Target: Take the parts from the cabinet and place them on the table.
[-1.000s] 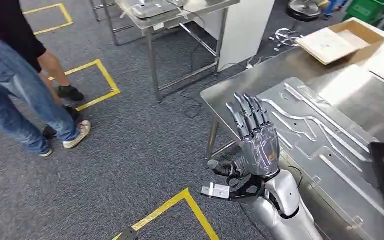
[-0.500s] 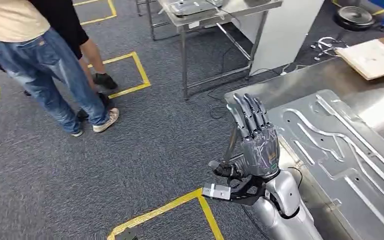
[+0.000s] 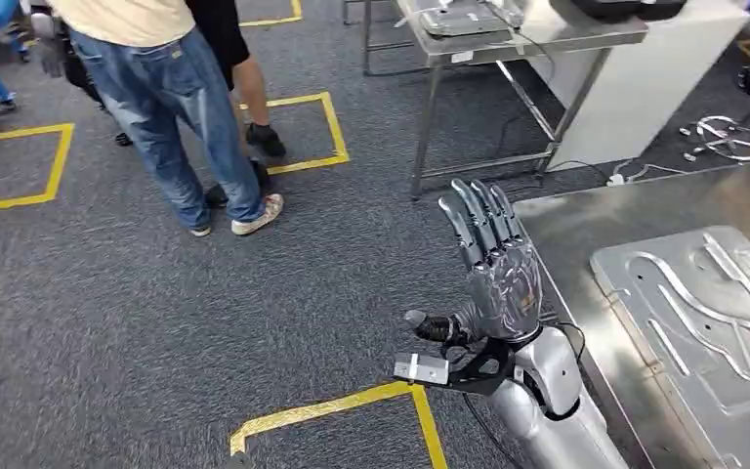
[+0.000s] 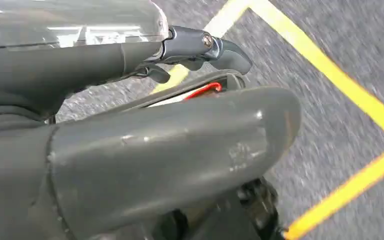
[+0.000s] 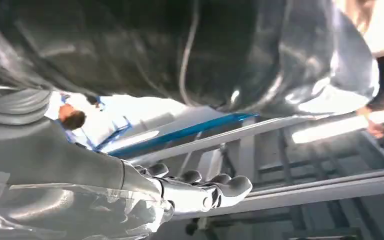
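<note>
My right hand (image 3: 493, 264) is raised in front of me with its fingers straight, spread and holding nothing, over the carpet just left of the steel table (image 3: 596, 220). The right wrist view looks upward past the same open hand (image 5: 190, 192). A large stamped metal part (image 3: 703, 332) with curved grooves lies flat on the table, to the right of the hand and apart from it. My left hand (image 4: 145, 130) hangs over the grey carpet, its thumb and fingers apart with nothing between them.
A person in jeans (image 3: 181, 117) stands on the carpet at the upper left, with another person's legs (image 3: 249, 103) behind. A second steel table (image 3: 508, 34) and a white block (image 3: 625, 98) stand at the back. Yellow tape squares (image 3: 322, 137) mark the floor.
The camera has turned to the left, so the whole scene has slid right and the metal part now sits at the right edge. My right hand keeps the same raised, spread pose.
</note>
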